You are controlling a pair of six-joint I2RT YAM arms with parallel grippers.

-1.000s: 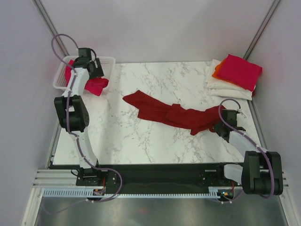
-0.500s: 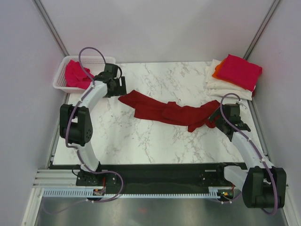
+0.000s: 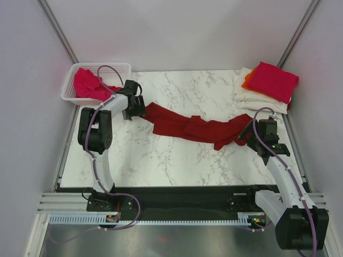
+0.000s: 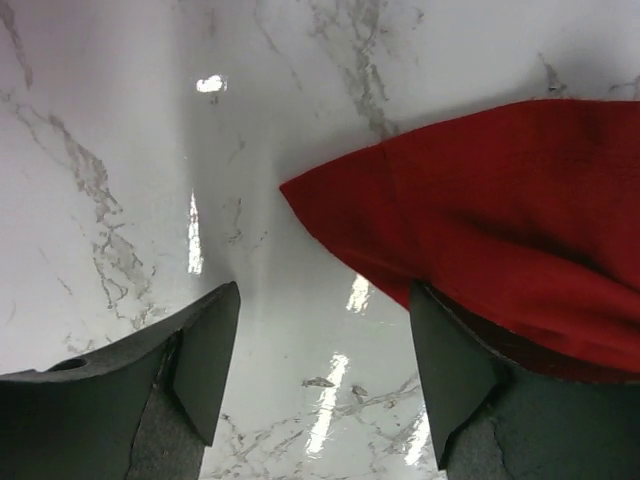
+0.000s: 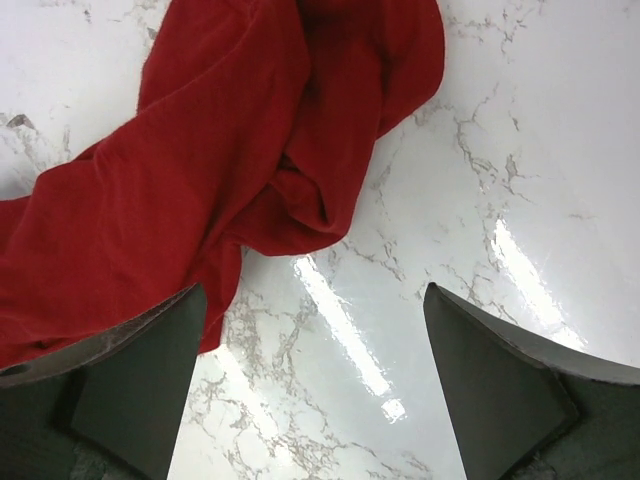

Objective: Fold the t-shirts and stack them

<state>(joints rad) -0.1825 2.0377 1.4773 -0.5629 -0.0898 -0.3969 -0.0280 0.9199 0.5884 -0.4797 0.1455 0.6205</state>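
Observation:
A dark red t-shirt (image 3: pixel 193 127) lies bunched in a long strip across the marble table (image 3: pixel 177 160). My left gripper (image 3: pixel 143 108) is low at the strip's left end. In the left wrist view it (image 4: pixel 325 380) is open over bare marble, and the shirt's corner (image 4: pixel 480 220) lies just past its right finger. My right gripper (image 3: pixel 247 134) is at the strip's right end. It (image 5: pixel 310 390) is open with marble between the jaws, and the crumpled shirt (image 5: pixel 250 150) reaches its left finger. A folded stack sits at the back right: cream-white shirts (image 3: pixel 254 99), an orange one (image 3: pixel 247 83), a pink one (image 3: pixel 271 80) on top.
A white mesh basket (image 3: pixel 102 66) stands at the back left corner with a pink-magenta shirt (image 3: pixel 86 83) hanging in it. Grey walls close in the table on both sides and at the back. A black strip runs along the near edge by the arm bases.
My left arm has swung from the basket down to the red shirt's left end. My right gripper has opened and let go of the shirt's right end, which now rests on the table.

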